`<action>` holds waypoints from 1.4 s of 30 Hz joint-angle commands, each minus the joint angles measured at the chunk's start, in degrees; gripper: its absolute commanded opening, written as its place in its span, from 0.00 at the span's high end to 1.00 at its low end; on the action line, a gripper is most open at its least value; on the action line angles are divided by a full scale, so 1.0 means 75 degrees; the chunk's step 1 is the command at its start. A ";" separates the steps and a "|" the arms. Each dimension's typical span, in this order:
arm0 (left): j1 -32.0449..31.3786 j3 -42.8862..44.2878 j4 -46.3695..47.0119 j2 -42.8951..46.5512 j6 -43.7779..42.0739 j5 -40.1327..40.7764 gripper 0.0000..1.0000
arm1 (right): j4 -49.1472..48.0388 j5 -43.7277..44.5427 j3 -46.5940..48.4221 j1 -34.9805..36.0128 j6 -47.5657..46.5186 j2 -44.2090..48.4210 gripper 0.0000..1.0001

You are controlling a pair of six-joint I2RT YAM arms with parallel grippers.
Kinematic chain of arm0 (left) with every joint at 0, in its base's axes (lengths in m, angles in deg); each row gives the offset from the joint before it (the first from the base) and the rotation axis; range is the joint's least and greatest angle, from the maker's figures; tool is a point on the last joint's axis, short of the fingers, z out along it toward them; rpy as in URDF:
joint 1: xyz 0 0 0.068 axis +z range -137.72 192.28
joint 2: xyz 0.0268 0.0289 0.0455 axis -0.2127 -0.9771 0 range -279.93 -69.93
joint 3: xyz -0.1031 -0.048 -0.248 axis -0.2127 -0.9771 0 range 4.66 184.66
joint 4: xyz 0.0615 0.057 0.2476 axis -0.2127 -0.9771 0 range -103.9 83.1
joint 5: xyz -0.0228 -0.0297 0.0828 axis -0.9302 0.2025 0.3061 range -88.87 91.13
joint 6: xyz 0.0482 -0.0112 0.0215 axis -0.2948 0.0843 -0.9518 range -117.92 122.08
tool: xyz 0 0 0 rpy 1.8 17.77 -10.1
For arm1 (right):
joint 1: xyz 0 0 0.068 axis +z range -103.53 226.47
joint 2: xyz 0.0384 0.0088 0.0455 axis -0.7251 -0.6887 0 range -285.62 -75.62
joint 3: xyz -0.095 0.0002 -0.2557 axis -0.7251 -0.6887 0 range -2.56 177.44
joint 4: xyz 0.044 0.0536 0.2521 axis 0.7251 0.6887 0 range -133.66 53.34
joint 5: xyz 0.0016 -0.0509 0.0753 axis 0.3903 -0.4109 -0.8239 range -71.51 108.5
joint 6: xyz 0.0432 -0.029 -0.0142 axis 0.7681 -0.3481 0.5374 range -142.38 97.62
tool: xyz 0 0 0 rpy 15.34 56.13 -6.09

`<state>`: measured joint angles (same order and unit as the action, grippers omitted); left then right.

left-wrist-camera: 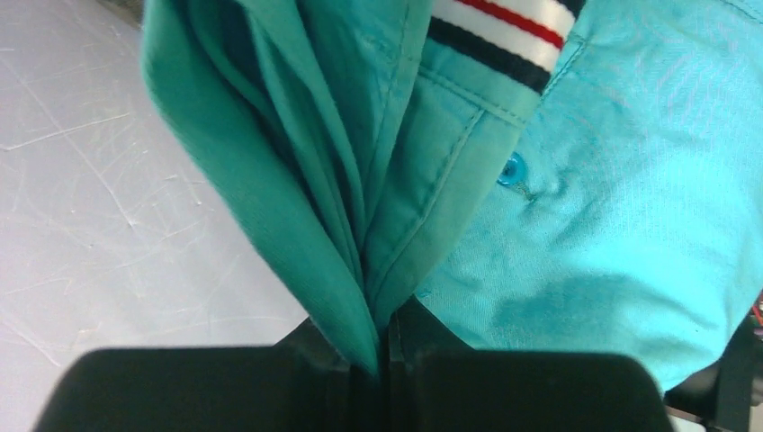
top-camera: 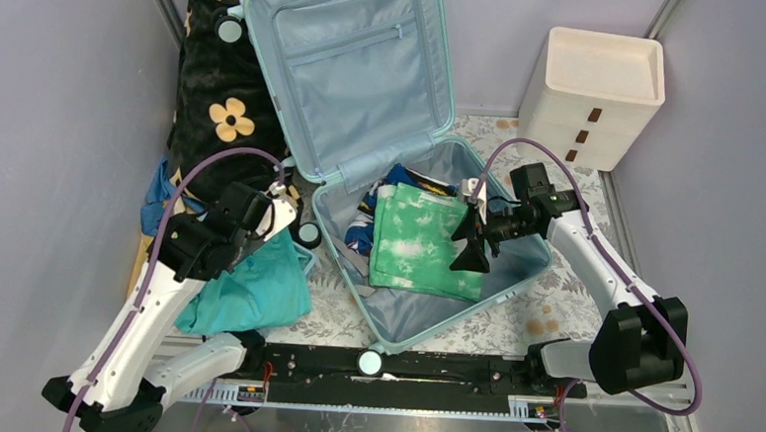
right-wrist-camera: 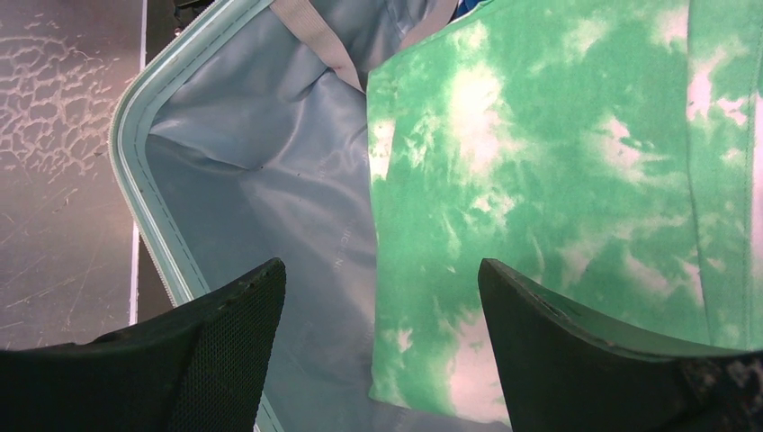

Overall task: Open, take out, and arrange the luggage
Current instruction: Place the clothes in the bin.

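The luggage point(top-camera: 342, 65), a pale aqua hard-shell suitcase, lies open with its lid leaning back and its grey-blue lining showing. A folded green tie-dye garment point(top-camera: 422, 240) lies in the lower shell. My right gripper point(top-camera: 471, 245) hovers open just above that garment's right edge. In the right wrist view the gripper point(right-wrist-camera: 380, 265) straddles the tie-dye garment's point(right-wrist-camera: 558, 180) edge and the bare lining point(right-wrist-camera: 270, 180). Left of the suitcase, my left gripper point(top-camera: 282, 211) is shut on a fold of a teal shirt point(top-camera: 247, 288). The left wrist view shows the shirt point(left-wrist-camera: 297, 180) pinched in the gripper point(left-wrist-camera: 387, 346).
A cream drawer unit point(top-camera: 593, 93) stands at the back right. A black floral blanket point(top-camera: 222, 89) is piled behind the suitcase on the left, with blue cloth point(top-camera: 159, 199) beside it. More blue and striped clothes point(top-camera: 401, 177) lie under the tie-dye garment.
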<state>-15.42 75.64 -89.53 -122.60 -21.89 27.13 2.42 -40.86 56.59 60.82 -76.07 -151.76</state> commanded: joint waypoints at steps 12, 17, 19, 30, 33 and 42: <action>0.1968 -0.1580 0.3061 -0.0345 -0.2605 0.0352 0.93 | 0.0420 -0.0693 0.0023 -0.0038 -0.0338 -0.0067 0.14; 0.2182 -0.1744 0.3660 -0.0776 -0.2777 0.0285 0.89 | 0.0521 -0.0755 0.0045 -0.0038 -0.0431 -0.0033 0.15; 0.2264 -0.1807 0.3805 -0.0936 -0.2733 0.0208 0.88 | 0.0594 -0.0799 0.0063 -0.0038 -0.0494 -0.0012 0.14; 0.2680 -0.2596 0.5120 -0.1123 -0.2024 0.1214 0.27 | 0.0887 -0.1024 0.0125 -0.0038 -0.0773 0.0126 0.14; 0.2711 -0.2216 0.5571 -0.1291 -0.1451 0.2099 0.05 | 0.0922 -0.1025 0.0128 -0.0038 -0.0798 0.0175 0.14; 0.2569 0.0556 0.3757 -0.1637 0.1050 0.1073 0.10 | 0.0893 -0.0941 0.0140 -0.0044 -0.0788 0.0164 0.14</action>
<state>4.27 70.70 -56.05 -134.99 -26.61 39.78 8.24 -45.88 56.59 60.76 -80.73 -151.63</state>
